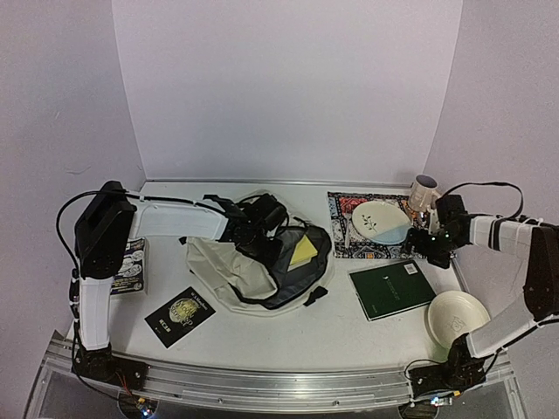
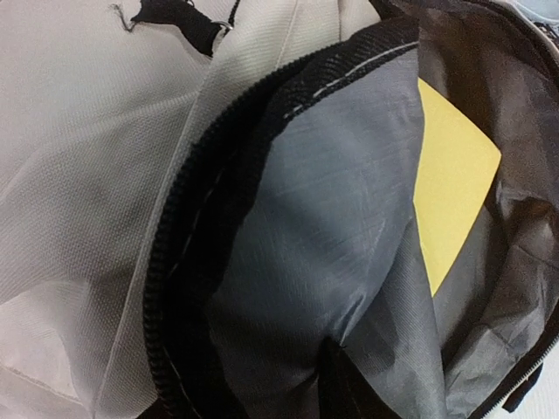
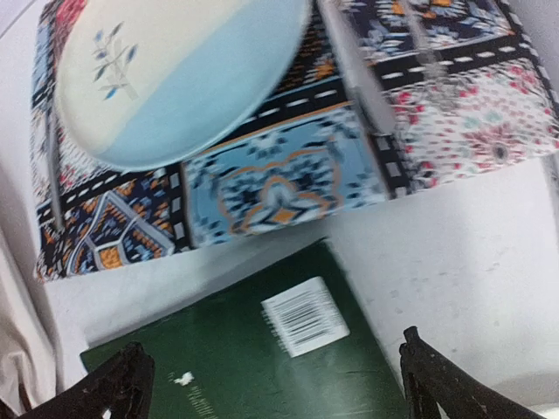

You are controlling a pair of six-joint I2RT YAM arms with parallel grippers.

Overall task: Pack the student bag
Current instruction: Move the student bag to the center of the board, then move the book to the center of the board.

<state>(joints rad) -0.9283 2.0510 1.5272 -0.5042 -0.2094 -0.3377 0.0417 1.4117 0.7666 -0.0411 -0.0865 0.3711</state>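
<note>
The student bag (image 1: 229, 272) lies left of the table's middle, cream fabric with its main pocket unzipped. Grey lining (image 2: 332, 227) and a yellow flat item (image 1: 304, 251) show inside it. My left gripper (image 1: 255, 225) is down at the left edge of the bag's opening. In the left wrist view the cream fabric and the grey lining fill most of the frame, and the fingers are hidden in dark folds. My right gripper (image 3: 279, 384) stands wide open over the far end of a green notebook (image 3: 253, 358), with nothing between its fingers (image 3: 122, 384).
A patterned placemat (image 1: 342, 209) holds a pale blue-and-cream plate (image 1: 380, 220) at the back right, with a cup (image 1: 424, 192) beyond it. A white plate (image 1: 457, 316) sits near the right front. A black booklet (image 1: 179, 314) and another booklet (image 1: 131, 264) lie left of the bag.
</note>
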